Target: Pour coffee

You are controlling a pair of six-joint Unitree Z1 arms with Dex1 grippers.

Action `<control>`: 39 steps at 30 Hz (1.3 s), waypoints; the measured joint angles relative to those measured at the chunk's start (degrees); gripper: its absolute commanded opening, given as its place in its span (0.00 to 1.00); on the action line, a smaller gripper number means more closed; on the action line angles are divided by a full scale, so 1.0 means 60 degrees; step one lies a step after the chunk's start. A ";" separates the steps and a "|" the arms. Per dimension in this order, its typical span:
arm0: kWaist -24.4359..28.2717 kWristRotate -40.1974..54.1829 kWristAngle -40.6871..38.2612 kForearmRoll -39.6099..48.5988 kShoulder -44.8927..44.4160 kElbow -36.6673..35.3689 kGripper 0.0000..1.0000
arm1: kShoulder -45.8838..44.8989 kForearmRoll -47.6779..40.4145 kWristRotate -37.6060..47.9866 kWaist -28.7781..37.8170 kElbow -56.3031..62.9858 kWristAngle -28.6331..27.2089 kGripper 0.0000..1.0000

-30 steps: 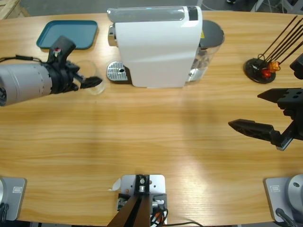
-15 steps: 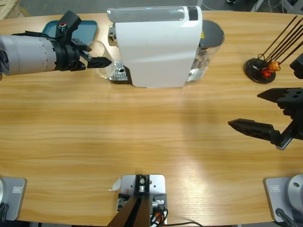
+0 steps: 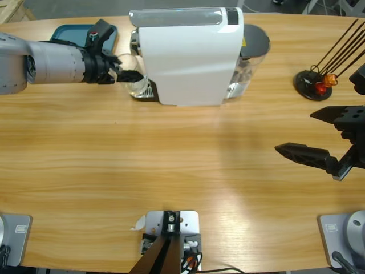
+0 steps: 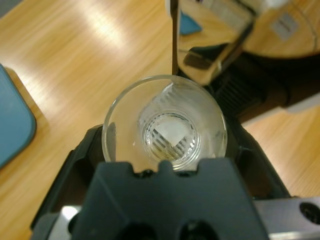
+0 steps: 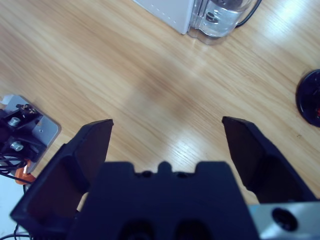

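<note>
Teal plastic tray [image 3: 63, 35], rectangular with rounded corners, lies at the far left of the long wooden table [image 3: 182, 171], partly hidden behind the left arm's silver-grey forearm. The left gripper [image 3: 126, 75] reaches in from the left edge, and its two black jaws are pinching a clear glass tumbler [image 3: 132, 83]. In the left wrist view the tumbler [image 4: 165, 120] sits upright between the jaws with its mouth toward the camera; its inside shows no dark liquid, so no coffee is visible in it. The ridged metal drip grille [image 4: 167, 135] shows through the tumbler's base, which places the glass directly over the grille at the machine's left end; contact between glass and grille cannot be determined.

Immediately right of the tumbler stands the white box-shaped coffee machine [image 3: 188, 57], with a chrome part [image 4: 215, 37] above the glass in the left wrist view. A transparent water tank with a grey lid [image 3: 251, 48] adjoins the machine's right end.

Farther right, near the far edge, a round black base holding thin dark sticks [image 3: 312, 83] stands well apart from the machine.

At the right edge, the right gripper [image 3: 319, 137] hovers above bare wood with its black jaws spread wide and nothing between them. The right wrist view confirms the gap between the jaws of the gripper [image 5: 167, 135].
</note>
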 measured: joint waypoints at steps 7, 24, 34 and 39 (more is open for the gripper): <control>0.0101 0.0187 -0.0308 -0.0001 0.0166 -0.0378 0.10 | 0.0000 0.0000 0.0000 -0.0002 0.0011 0.0000 1.00; 0.0102 0.0257 -0.0531 -0.0002 0.0437 -0.0414 1.00 | -0.0005 -0.0028 0.0000 -0.0006 0.0020 0.0004 1.00; 0.0173 0.0273 -0.0541 0.0002 0.0417 -0.0380 1.00 | -0.0035 -0.0092 0.0000 -0.0007 0.0032 0.0026 1.00; 0.0171 0.0288 -0.0626 0.0482 -0.0319 -0.0151 1.00 | -0.0037 -0.0148 0.0000 -0.0007 0.0057 0.0034 1.00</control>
